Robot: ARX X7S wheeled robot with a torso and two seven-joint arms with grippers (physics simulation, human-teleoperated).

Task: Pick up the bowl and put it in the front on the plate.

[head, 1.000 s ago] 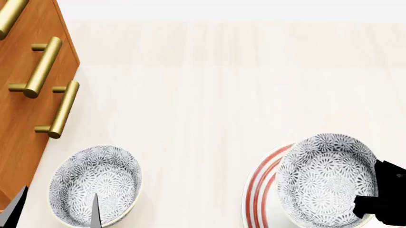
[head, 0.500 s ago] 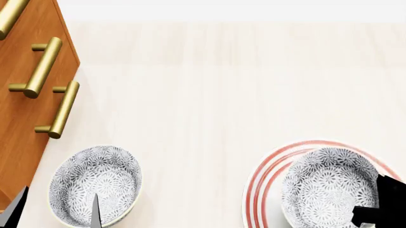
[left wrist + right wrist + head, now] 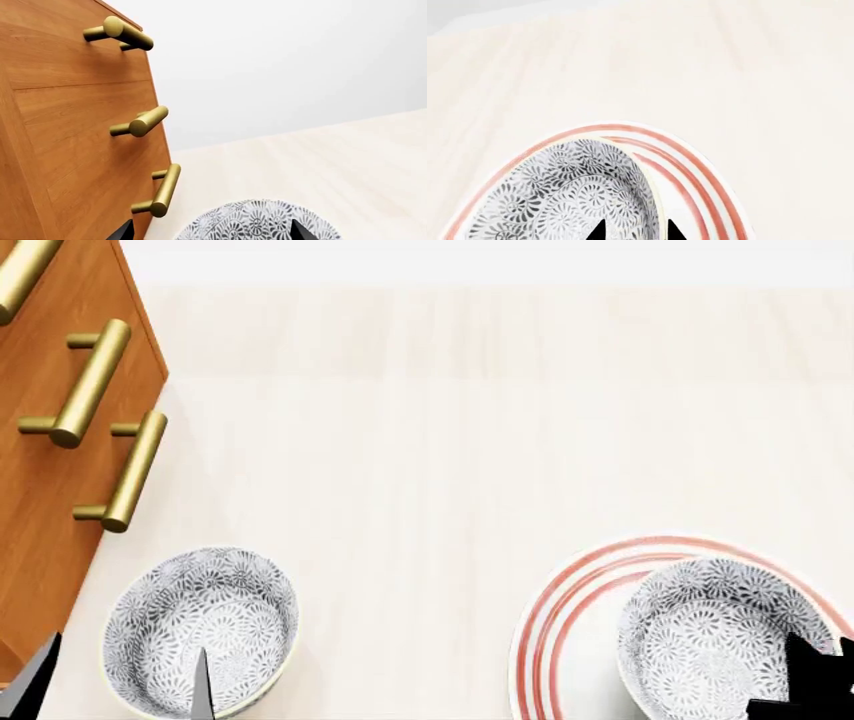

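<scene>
I see the bowl (image 3: 721,635) sitting on the plate (image 3: 567,625) at the head view's lower right, my right fingers (image 3: 635,231) pinching its rim. My left fingers (image 3: 210,231) straddle another bowl (image 3: 200,628) at lower left, apart, unclamped, beside the drawers (image 3: 60,430). Open desk (image 3: 441,440) fills the centre.

cabinet (image 3: 54,440): wood (satin) | handles (image 3: 94,380): brushed brass | table (image 3: 467,440): pale wood
</scene>
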